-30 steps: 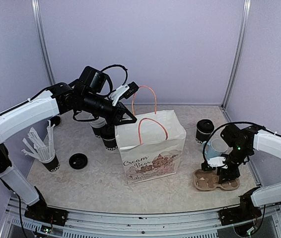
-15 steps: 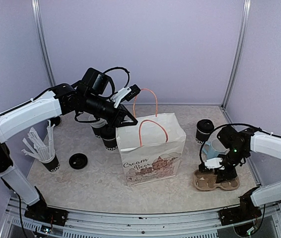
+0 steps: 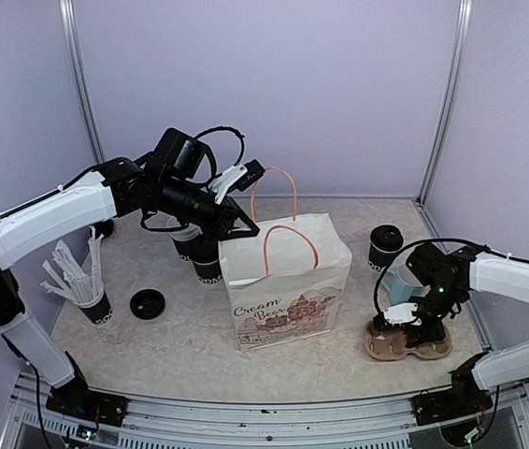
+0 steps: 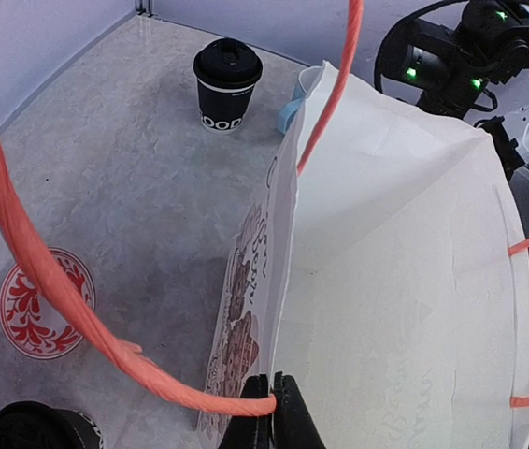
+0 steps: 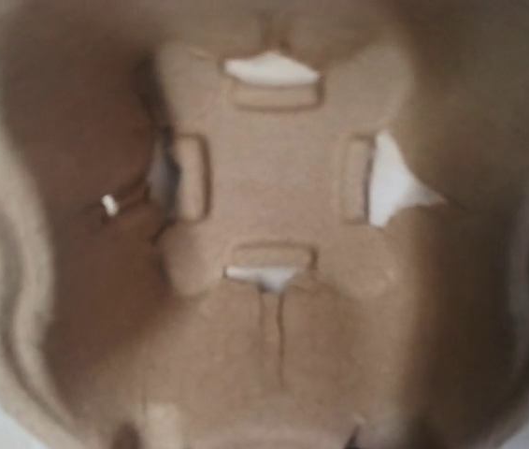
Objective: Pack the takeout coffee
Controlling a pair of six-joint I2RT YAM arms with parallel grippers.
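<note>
Gaping paper bag [image 3: 283, 281], lidded coffee cup [image 3: 385, 248] outside it, cardboard carrier [image 3: 381, 344]

White bag [image 3: 283, 290], brown print, orange handles [image 4: 208, 398]. Black cup [image 3: 385, 248] at two o'clock of it, white lettering. Brown carrier [image 3: 391, 344], pale-blue mug [image 3: 397, 281], white straws [image 3: 68, 271], beige marbled table [image 3: 180, 337], red-and-white patterned disc [image 4: 31, 309].
</note>
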